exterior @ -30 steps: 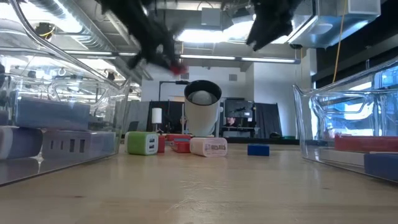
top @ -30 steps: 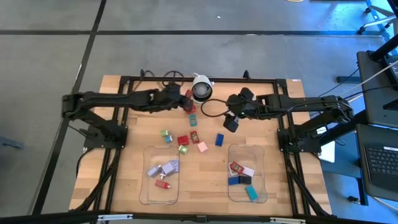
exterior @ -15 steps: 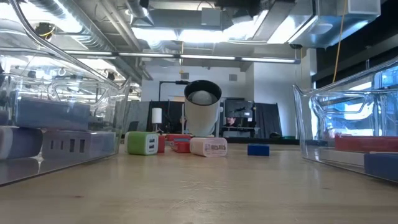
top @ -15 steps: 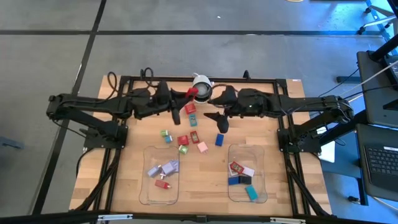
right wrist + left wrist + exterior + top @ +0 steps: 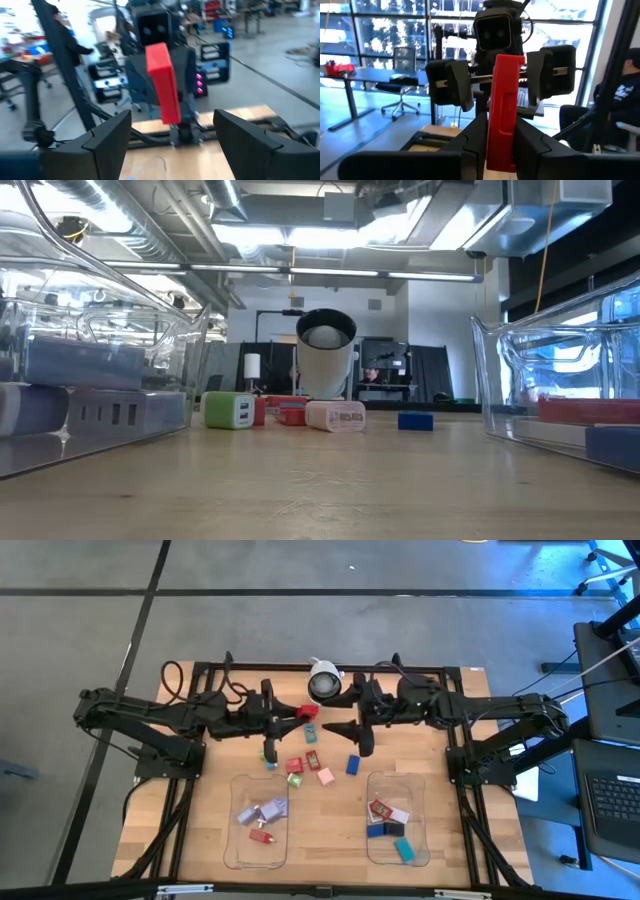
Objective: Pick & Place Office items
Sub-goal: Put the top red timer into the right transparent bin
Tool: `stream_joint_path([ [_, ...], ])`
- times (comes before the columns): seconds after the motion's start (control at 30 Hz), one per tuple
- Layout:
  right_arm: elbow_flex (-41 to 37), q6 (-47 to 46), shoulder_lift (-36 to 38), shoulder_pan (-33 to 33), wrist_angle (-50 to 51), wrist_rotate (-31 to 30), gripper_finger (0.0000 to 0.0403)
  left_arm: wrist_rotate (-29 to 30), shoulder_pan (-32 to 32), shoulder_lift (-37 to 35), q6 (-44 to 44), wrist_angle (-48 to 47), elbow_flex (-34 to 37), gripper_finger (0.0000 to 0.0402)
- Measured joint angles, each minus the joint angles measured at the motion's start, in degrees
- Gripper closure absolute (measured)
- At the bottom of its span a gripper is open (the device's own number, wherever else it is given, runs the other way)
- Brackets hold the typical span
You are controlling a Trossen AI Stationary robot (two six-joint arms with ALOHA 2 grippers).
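My left gripper is shut on a red block, held high above the table's far middle, just in front of the white-and-black camera dome. My right gripper faces it from the right at the same height, open, with nothing between its fingers. Several more office items lie flat on the wood below: a blue one, a pink one, a red one. Neither gripper shows in the low view. My left gripper pinches the red block between its two fingers, at the block's near end. The fingers lie level and point toward the table's right. The rest of the block sticks out past the fingertips toward the right gripper, lifted clear of the table.
Two clear trays stand near the front edge, the left tray and the right tray, each with several items inside. A black frame runs round the table. In the low view, a green block and a blue block lie before the dome.
Both grippers have risen out of the low view and tipped up from pointing down to level, so they now face each other. The left gripper has carried the red block up from beside the dome and a little toward the near edge. It has also rolled, turning the block.
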State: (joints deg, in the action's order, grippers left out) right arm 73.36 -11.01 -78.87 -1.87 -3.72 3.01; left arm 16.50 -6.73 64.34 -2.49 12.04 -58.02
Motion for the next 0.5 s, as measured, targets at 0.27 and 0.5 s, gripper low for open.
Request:
stream_joint_path([
  [0.27, 0.02, 1.23, 0.0, 0.0, -5.35, 4.95, 0.0119, -1.02, -1.95, 0.5, 0.3, 3.95, 0.0, 0.0339],
  [0.5, 0.0, 1.16, -0.02, -0.81, -7.77, 5.4, 0.0119, -1.33, -2.62, 3.67, 1.73, 9.67, 0.0, 0.034],
])
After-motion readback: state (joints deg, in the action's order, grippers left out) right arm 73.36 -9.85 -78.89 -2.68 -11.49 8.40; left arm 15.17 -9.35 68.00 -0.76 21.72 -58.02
